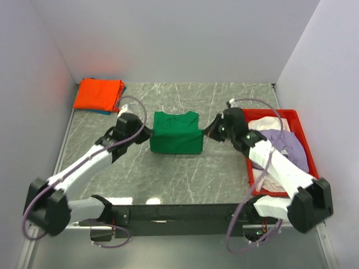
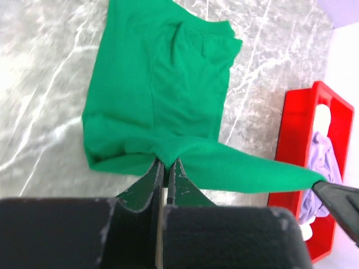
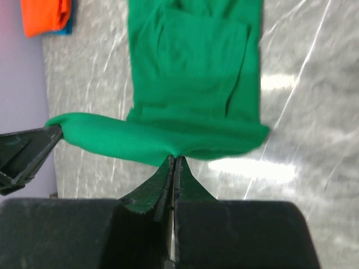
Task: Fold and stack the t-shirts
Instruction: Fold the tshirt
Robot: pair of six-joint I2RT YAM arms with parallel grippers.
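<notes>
A bright green t-shirt (image 1: 176,133) lies partly folded in the middle of the table. Its near edge is lifted off the table and stretched between both grippers. My left gripper (image 1: 147,135) is shut on that edge's left corner (image 2: 166,162). On the right corner my right gripper (image 1: 208,133) is pinched shut (image 3: 175,158). The rest of the green t-shirt (image 2: 162,84) (image 3: 193,73) lies flat beyond the fingers. A folded orange t-shirt (image 1: 100,93) rests on a blue one (image 1: 104,112) at the far left. Lilac (image 1: 289,147) and white (image 1: 266,124) t-shirts lie crumpled in the red tray.
The red tray (image 1: 297,116) stands along the right side, partly under my right arm. White walls close off the table at the left, back and right. Grey marbled tabletop (image 1: 185,176) shows between the green t-shirt and the arm bases.
</notes>
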